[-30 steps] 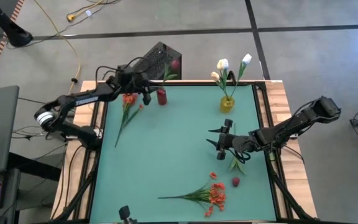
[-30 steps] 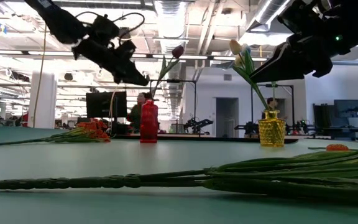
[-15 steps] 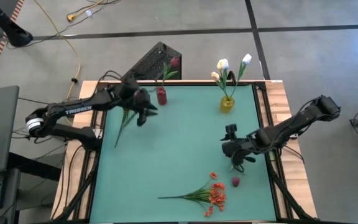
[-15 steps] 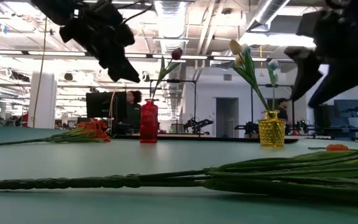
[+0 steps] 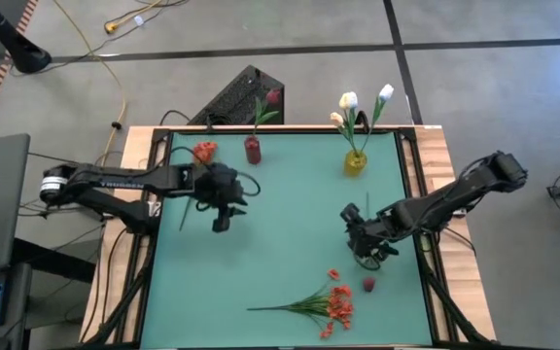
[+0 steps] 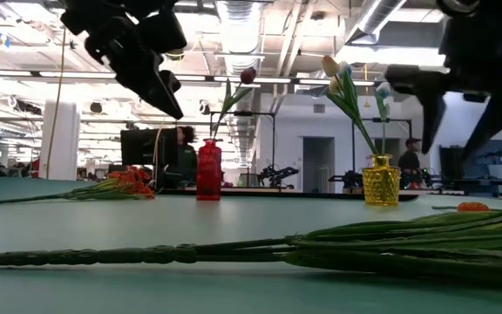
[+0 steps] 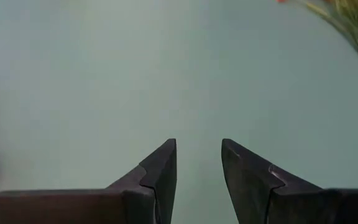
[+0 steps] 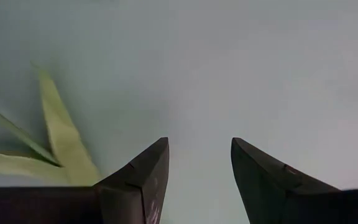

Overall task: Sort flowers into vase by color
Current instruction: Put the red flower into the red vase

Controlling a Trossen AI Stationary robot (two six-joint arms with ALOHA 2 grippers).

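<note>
Flowers are scattered all over the green table [image 5: 280, 194] in the high view. A bunch of red-orange blooms [image 5: 336, 303] with green stems lies near the front edge, another red-orange flower [image 5: 202, 153] lies at the far left corner, a dark red bud [image 5: 273, 97] stands in the red vase [image 5: 253, 150], and white tulips [image 5: 350, 101] sit in the yellow vase [image 5: 356, 161]. The left gripper [image 5: 222, 218] hangs over bare mat left of centre, the right gripper [image 5: 363, 255] is low near the right side, just above a loose red bud [image 5: 367, 284].

Low view: red vase [image 6: 208, 171] and yellow vase [image 6: 380, 180] both upright at the far side, orange blooms [image 6: 129, 181] flat on the mat to the left, a long stem bundle [image 6: 321, 247] across the foreground. Both arms come in dark from above; the fingers are hard to read here.

Left wrist view: the left gripper [image 7: 197, 163] has its fingers parted with nothing between them, plain mat below, some stems [image 7: 353, 22] at a corner.

Right wrist view: the right gripper [image 8: 199, 163] is spread apart and holding nothing, with pale green leaves [image 8: 61, 146] just beside one finger, maybe touching it.
</note>
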